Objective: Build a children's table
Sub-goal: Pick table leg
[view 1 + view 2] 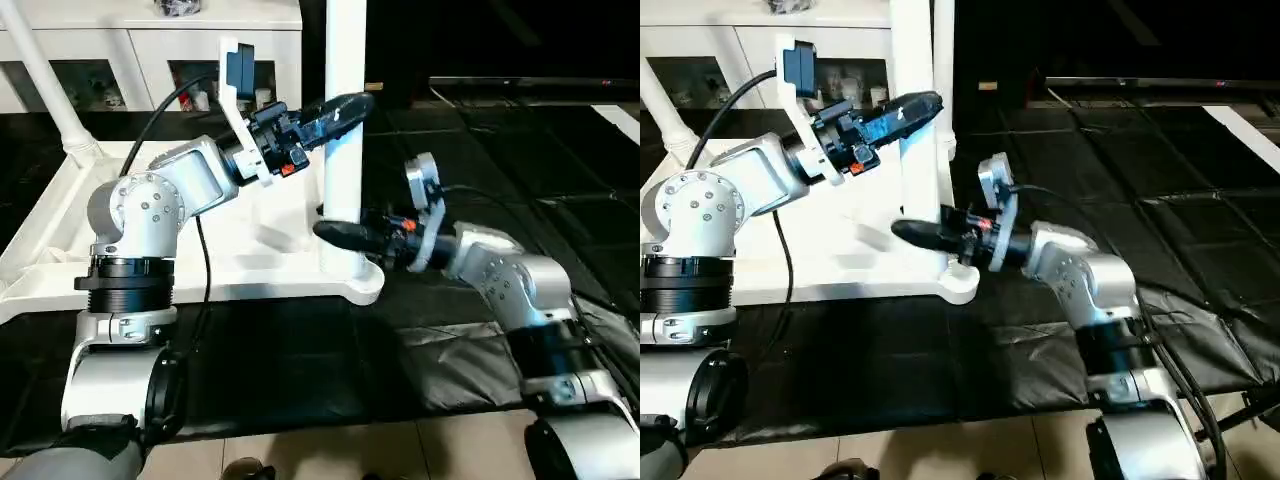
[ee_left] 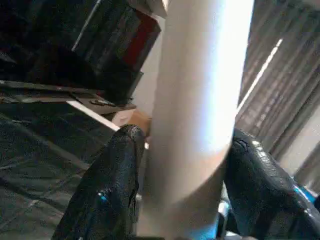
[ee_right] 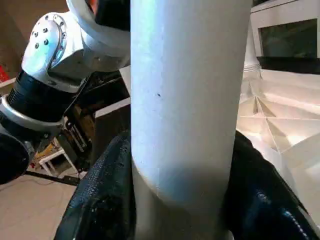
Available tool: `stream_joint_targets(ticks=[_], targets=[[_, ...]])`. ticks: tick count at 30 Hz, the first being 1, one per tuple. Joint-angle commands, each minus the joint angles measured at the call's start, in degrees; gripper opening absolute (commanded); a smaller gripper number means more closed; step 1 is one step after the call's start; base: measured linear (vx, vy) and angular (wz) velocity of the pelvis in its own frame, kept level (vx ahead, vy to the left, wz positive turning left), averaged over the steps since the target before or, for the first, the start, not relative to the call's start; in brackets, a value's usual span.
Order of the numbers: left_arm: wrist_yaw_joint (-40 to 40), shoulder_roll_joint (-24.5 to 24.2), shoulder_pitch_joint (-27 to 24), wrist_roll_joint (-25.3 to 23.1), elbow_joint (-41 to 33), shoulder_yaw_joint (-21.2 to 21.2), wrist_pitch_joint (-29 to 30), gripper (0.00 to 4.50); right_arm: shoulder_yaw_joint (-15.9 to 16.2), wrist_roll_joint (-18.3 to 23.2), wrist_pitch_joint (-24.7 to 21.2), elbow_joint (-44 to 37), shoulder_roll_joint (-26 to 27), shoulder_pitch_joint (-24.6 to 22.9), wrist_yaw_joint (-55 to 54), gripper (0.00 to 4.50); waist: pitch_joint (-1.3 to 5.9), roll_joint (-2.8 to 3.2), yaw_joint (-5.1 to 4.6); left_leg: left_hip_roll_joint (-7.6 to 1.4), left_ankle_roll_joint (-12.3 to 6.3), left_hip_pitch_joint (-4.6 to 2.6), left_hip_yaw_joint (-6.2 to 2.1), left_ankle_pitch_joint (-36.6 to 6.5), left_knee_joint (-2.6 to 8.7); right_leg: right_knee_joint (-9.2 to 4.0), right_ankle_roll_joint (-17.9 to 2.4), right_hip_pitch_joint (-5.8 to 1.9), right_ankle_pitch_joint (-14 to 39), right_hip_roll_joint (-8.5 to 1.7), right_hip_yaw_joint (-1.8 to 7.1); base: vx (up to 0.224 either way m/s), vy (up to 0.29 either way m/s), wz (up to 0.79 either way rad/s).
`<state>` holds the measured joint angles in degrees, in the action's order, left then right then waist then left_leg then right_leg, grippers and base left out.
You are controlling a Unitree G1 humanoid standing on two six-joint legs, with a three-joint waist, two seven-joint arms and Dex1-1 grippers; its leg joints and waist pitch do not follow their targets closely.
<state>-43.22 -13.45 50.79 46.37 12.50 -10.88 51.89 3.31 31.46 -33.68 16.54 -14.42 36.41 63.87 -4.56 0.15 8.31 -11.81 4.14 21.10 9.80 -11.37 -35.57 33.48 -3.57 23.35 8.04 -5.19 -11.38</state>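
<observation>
The children's table (image 1: 250, 245) lies upside down in front of you on the black floor mat (image 1: 470, 360), its ribbed underside facing up; you can see those ribs in the right wrist view, and the top's rounded near corner sits just beside your right gripper; behind it stands a white cabinet (image 1: 150, 50) with glass doors. From that near corner one table leg (image 1: 345, 150) stands upright, and a second leg (image 1: 50, 85) rises at a slant from the far left corner. Your left arm (image 1: 150, 215) reaches across over the tabletop, and your left gripper (image 1: 352, 103) has the upright leg between its two black fingers partway up; in the left wrist view you see a finger (image 2: 107, 195) on each side of the white shaft, the jaws about half open and closed against it. Your right gripper (image 1: 330, 232) comes in level from the right and holds the same leg low down, close to the socket; in the right wrist view its fingers (image 3: 107, 195) flank the shaft, also about half open and pressed to it.
</observation>
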Motion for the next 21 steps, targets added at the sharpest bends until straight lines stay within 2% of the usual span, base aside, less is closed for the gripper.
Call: stream_joint_targets(ticks=[1, 4, 6, 11, 21], targets=[[-0.88, -0.70, 0.03, -0.34, -1.38, 1.08, 0.57, 2.36, 0.31, -0.03, 0.01, -1.20, -0.73, 0.32, 0.19, 1.98, 5.90, 0.13, 0.15, -2.34, -1.43, -0.42, -0.93, -4.75, 3.70, -3.94, -2.33, -4.32, 18.08, -4.95, 4.61, 0.000, 0.000, 0.00], [-0.90, -0.57, -0.06, -0.63, -1.21, 1.27, 0.53, 2.37, 0.38, -0.40, 0.21, -1.08, -0.86, 0.38, 0.01, 1.98, 5.85, 0.10, 0.14, -2.24, -1.43, -0.43, -0.94, -4.91, 3.73, -4.06, -1.45, -4.30, 18.88, -4.84, 4.56, 0.000, 0.000, 0.00], [0.14, -0.28, -0.06, -0.68, -0.80, 1.23, 0.40, 2.00, 0.36, -0.70, 0.38, -1.13, -0.81, 0.30, -0.06, 1.98, 5.90, 0.13, 0.17, -2.30, -1.41, -0.40, -0.96, -4.60, 3.70, -4.01, -1.55, -4.30, 18.50, -4.86, 4.56, 0.000, 0.000, 0.00], [1.01, -0.25, 0.03, -1.47, -0.23, 1.29, -0.41, 1.86, 0.55, -1.03, 0.71, -1.10, -0.82, 0.24, -0.07, 1.98, 5.93, 0.02, 0.20, -2.35, -1.56, -0.38, -0.97, -4.26, 3.69, -3.86, -1.81, -4.31, 17.81, -4.90, 4.59, 0.000, 0.000, 0.00], [3.23, 0.02, 0.19, -2.98, 0.65, 0.14, -3.28, 1.86, 1.11, -2.56, 1.92, -0.05, -1.18, 0.46, -0.86, 1.98, 5.91, -0.04, 0.21, -2.26, -1.55, -0.37, -0.94, -4.28, 3.68, -4.03, -1.23, -4.30, 18.44, -4.86, 4.56, 0.000, 0.000, 0.00]])
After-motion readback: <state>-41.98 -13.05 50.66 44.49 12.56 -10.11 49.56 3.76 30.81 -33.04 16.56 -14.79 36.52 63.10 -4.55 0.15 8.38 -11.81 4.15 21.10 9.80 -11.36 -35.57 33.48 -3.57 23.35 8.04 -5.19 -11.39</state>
